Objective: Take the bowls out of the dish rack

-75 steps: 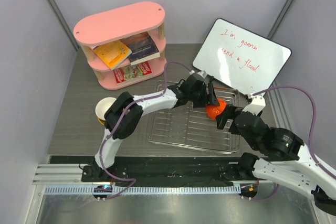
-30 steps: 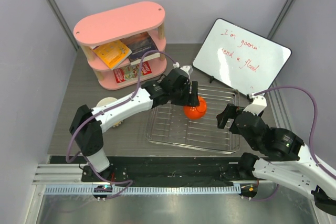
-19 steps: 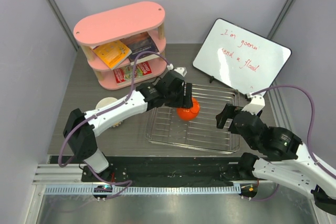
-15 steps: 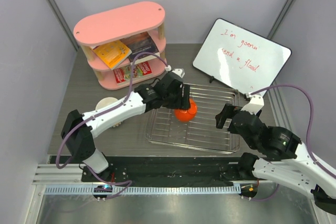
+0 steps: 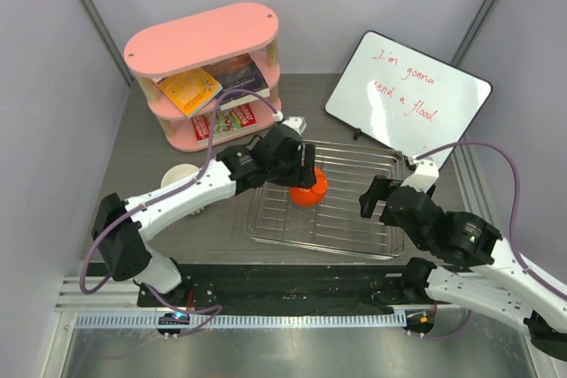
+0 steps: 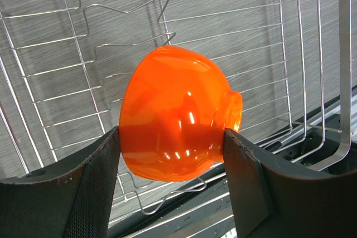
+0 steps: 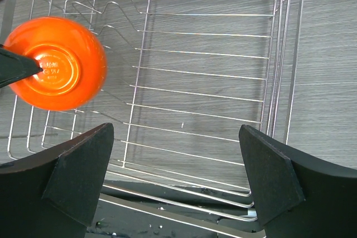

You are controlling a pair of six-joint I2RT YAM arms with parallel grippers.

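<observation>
Far left, one cream bowl (image 5: 177,180) sat on the tabletop (image 5: 133,152), outside the rack and partly behind the left arm; I could not tell if more were stacked under it.

Left gripper (image 5: 300,172) was closed part way on the orange bowl (image 6: 175,121), one finger pressed on each side. The bowl hung tilted above the left half of the rack (image 7: 279,54), clear of the wires.

Step in hand, as I judged it: carrying the orange bowl out of the rack. The next move calls for taking it leftward past the rim, lowering it onto the tabletop near the cream bowl, then opening.

Right gripper (image 7: 175,137) hovered over the right half of the rack, fingers spread wide and holding nothing.

Count: bowls seen 2 (1 cream, 1 orange); none left lying in the rack; racks 1.
</observation>
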